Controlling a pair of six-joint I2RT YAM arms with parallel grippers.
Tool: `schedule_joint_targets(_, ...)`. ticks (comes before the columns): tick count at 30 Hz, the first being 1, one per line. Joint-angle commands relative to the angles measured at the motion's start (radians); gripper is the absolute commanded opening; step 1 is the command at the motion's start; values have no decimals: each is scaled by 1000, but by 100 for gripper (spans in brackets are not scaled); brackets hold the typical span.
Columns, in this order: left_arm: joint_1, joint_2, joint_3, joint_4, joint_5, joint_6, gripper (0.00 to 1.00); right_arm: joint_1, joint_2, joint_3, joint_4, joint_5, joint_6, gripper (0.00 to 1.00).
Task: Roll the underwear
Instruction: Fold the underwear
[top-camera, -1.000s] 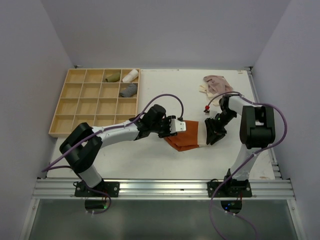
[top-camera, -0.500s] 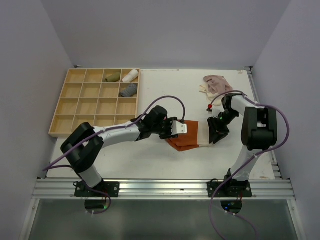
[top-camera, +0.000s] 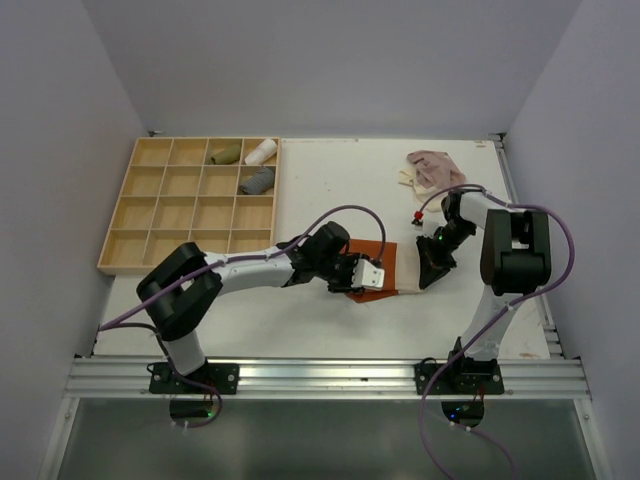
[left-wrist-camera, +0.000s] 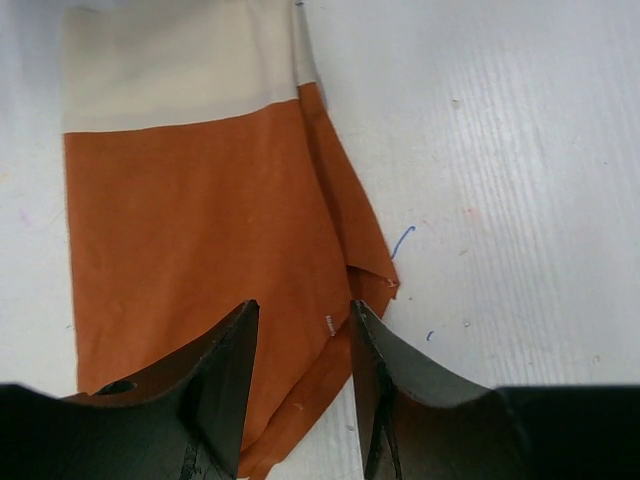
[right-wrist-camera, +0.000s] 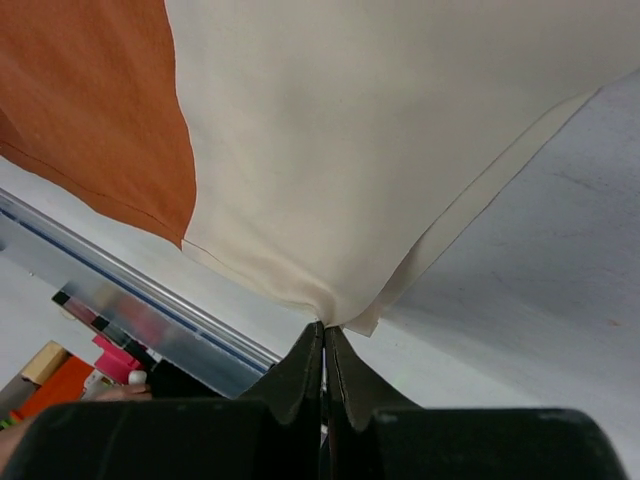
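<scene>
**Two claws on the rust-orange pair, one pinching**

Both my arms are low over the surface (top-camera: 330, 185). They meet at the rust-orange underwear (top-camera: 388, 258), which lies flat right of centre, between my two claws.

The left arm (top-camera: 250, 268) is stretched long and low from its base, reaching right across the surface. Its forearm is close to level and the wrist points at the garment. The left claw (top-camera: 372, 277) sits over the cloth's left part. In the wrist view its fingers (left-wrist-camera: 225, 390) stand moderately apart, tips down at the orange fabric. Flat cloth shows in the gap, next to a folded side edge. Nothing is pinched there.

The right arm (top-camera: 510, 250) is folded tight, elbow out to the right, forearm doubling back in toward the garment's right end. The right claw (top-camera: 427, 275) is clamped on a corner of the cream waistband (right-wrist-camera: 380, 130). In the wrist view the fabric puckers into the fingertips (right-wrist-camera: 300, 370) and the band fans away from the pinch. Can't tell whether that corner is off the surface.

The pale beige-pink underwear (top-camera: 430, 168) lies crumpled at the far right, well apart from both claws.

A wooden tray (top-camera: 118, 215) with compartments sits far left. Its far cells hold an olive roll (top-camera: 225, 154), a white roll (top-camera: 261, 151) and a grey roll (top-camera: 257, 181).
</scene>
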Motion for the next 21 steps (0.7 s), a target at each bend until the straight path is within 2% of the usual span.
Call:
schedule_joint_targets(1,-19,33,45,-57,54,57,45,1,0,10,-1,-29,9,5)
schedule_joint_targets(5,-22,40,47,-68,40,78,45,0,5,12,-4,-32,9,0)
schedule_joint_targets(16,-28,96,60,-46,-42,101,41,0,8,15,-10,-41,1,0)
schedule_joint_targets(21,-28,97,65,-39,-43,97,30,0,8,24,-18,-41,-2,0)
